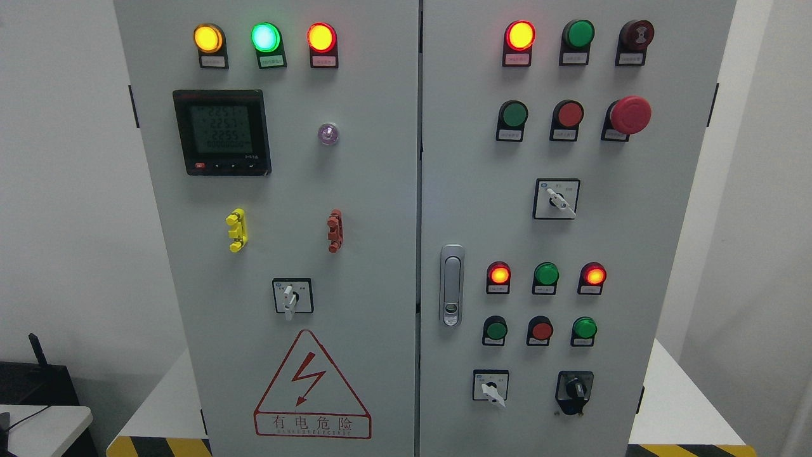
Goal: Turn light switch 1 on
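1. Several candidate controls are seen on the cabinet [355, 190]; no label can be read at this res., so which one is "light switch 1" can't be told. Likely candidates: green pushbutton [514, 114] upper right door, w/ red pushbutton [569, 114] just beside it, or green button [495, 330] lower down.
2. Indicator lamps above: red lamp [520, 35] is lit, green lamp [580, 33] next to it is dark, so the circuit is judged not yet on.
3. Step judged as not begun. Label should be confirmed first; one fingertip should be brought square to the button centre, pressed straight in, then released.
4. Emergency stop [629, 115], near the upper row, must be avoided.
5. No robot hand is in view, left or right; finger state can't be told, nothing is seen held. Distance from hand to switch can't be judged.
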Controlling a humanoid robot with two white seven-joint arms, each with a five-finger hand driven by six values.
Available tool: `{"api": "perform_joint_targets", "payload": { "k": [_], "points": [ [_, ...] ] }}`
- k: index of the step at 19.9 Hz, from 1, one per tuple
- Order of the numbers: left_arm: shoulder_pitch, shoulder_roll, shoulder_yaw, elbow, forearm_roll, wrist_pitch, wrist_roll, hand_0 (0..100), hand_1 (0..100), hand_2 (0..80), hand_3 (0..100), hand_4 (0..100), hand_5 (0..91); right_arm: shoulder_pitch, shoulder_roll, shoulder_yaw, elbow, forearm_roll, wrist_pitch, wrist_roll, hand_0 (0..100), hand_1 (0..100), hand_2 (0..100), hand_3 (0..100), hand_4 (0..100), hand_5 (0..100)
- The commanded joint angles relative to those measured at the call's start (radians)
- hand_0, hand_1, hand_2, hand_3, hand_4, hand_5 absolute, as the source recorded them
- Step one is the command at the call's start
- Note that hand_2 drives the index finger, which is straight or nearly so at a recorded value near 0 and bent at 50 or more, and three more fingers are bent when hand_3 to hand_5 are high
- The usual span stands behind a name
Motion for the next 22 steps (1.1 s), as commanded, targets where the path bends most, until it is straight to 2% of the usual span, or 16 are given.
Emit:
{"api": "perform_joint_targets", "payload": {
  "k": [1, 6, 11, 14, 18, 20, 22],
  "points": [
    [0.062, 0.029, 0.276, -0.377, -0.009, -0.005, -0.012, 18, 2, 0.0, 11, 19, 0.0, 0.001, 0.000, 0.023, 0.000, 0.005, 0.001, 0.000, 12, 39, 0, 0, 0, 0],
    [0.092, 0.029, 0.351, -0.584, -0.009, -0.008, -0.012, 25, 5, 0.0, 18, 27, 0.0, 0.001, 0.000, 0.023, 0.000, 0.005, 0.001, 0.000, 12, 39, 0, 0, 0, 0],
    [0.108, 0.029, 0.402, -0.839, -0.008, -0.008, -0.010, 28, 5, 0.2, 22, 31, 0.0, 0.000, 0.000, 0.023, 0.000, 0.005, 0.001, 0.000, 12, 39, 0, 0, 0, 0],
    [0.108, 0.029, 0.408, -0.981, -0.002, -0.025, -0.005, 29, 4, 3.8, 28, 36, 1.7, 0.001, 0.000, 0.023, 0.000, 0.005, 0.001, 0.000, 12, 39, 0, 0, 0, 0],
    [0.106, 0.029, 0.402, -1.136, -0.002, -0.129, -0.010, 33, 9, 10.4, 39, 46, 11.6, 0.001, 0.001, 0.023, 0.000, 0.005, 0.001, 0.000, 12, 39, 0, 0, 0, 0],
    [0.105, 0.029, 0.400, -1.207, -0.002, -0.183, -0.012, 34, 13, 13.1, 45, 54, 23.5, 0.001, 0.001, 0.023, 0.000, 0.005, 0.001, 0.000, 12, 39, 0, 0, 0, 0],
    [0.099, 0.029, 0.400, -1.279, -0.002, -0.207, -0.013, 33, 16, 19.3, 52, 61, 31.4, 0.001, 0.000, 0.023, 0.000, 0.005, 0.001, 0.000, 12, 39, 0, 0, 0, 0]
  ]
}}
